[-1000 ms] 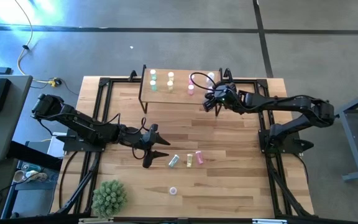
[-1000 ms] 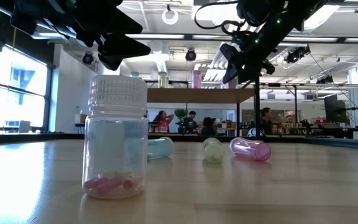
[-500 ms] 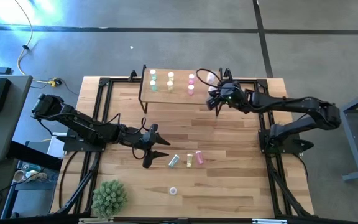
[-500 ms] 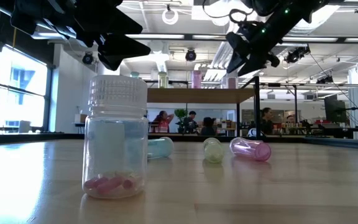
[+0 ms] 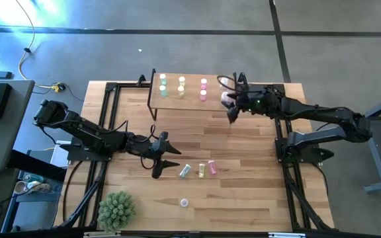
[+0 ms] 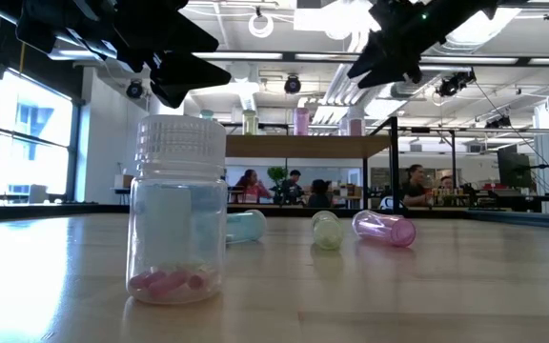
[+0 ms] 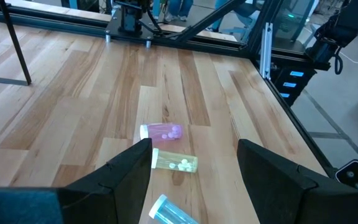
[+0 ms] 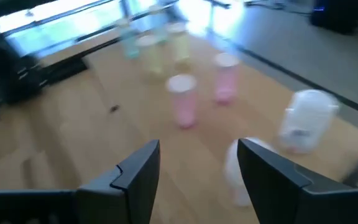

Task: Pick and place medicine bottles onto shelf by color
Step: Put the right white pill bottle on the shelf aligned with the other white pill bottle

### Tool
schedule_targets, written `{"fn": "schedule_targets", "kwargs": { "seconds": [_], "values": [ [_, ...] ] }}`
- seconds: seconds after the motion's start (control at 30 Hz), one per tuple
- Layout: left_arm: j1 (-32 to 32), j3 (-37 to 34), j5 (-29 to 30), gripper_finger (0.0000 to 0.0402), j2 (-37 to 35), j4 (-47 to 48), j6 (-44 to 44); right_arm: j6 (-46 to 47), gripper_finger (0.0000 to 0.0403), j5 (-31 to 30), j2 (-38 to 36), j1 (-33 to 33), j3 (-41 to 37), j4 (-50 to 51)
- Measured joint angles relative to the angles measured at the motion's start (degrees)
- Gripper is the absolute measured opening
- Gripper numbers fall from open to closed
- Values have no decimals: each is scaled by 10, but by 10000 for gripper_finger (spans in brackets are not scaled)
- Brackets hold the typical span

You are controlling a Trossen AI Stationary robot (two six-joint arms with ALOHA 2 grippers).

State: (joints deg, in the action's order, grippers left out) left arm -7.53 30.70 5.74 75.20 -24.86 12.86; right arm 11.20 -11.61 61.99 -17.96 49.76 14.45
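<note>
While the spread, empty right gripper (image 5: 231, 109) is hovering beside the shelf (image 5: 170, 99), apparently after sorting, the left gripper (image 5: 170, 157) is waiting open near three fallen bottles (image 5: 199, 170).

The left arm stretches low toward the middle, its left gripper (image 5: 166, 153) held with fingers (image 7: 126, 171) spread wide and empty. The right arm reaches toward the far edge, its right gripper (image 5: 231, 108) raised, fingers (image 8: 135, 171) parted with nothing between them.
</note>
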Motion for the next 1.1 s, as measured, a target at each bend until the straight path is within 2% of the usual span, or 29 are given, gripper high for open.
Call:
{"fn": "schedule_targets", "kwargs": {
  "seconds": [0.3, 0.77, 1.1],
  "values": [
    [0, 0, 0, 225, 0, 0, 0, -25, 206, 27, 37, 0, 0, 71],
    [0, 0, 0, 225, 0, 0, 0, -42, 206, -3, 41, -8, 0, 45],
    [0, 0, 0, 225, 0, 1, 0, -38, 206, -2, 84, -27, 0, 20]
  ]
}}
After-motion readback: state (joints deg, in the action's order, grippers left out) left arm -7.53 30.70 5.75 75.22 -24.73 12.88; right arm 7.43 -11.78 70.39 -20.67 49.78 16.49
